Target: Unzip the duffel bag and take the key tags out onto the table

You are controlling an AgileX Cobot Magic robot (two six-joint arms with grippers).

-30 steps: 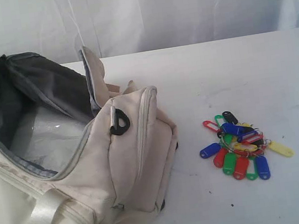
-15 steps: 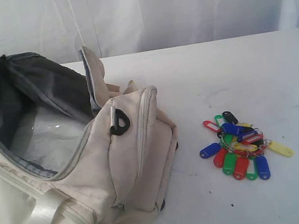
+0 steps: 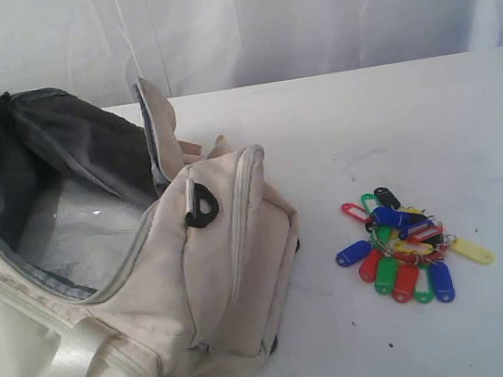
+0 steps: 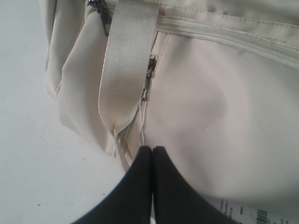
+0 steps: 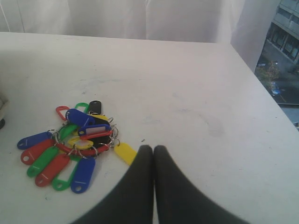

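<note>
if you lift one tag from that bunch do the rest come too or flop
Likely all follow: the key tags look linked into one bunch, so the others would dangle loosely. Small flat plastic, so probably light. Pushed across the table, they'd likely slide and spread, not roll.

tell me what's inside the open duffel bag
Through the unzipped top of the duffel bag show grey lining and a pale shiny sheet on its floor. The key tags lie outside on the table. The bag's front wall hides part of the interior.
</note>
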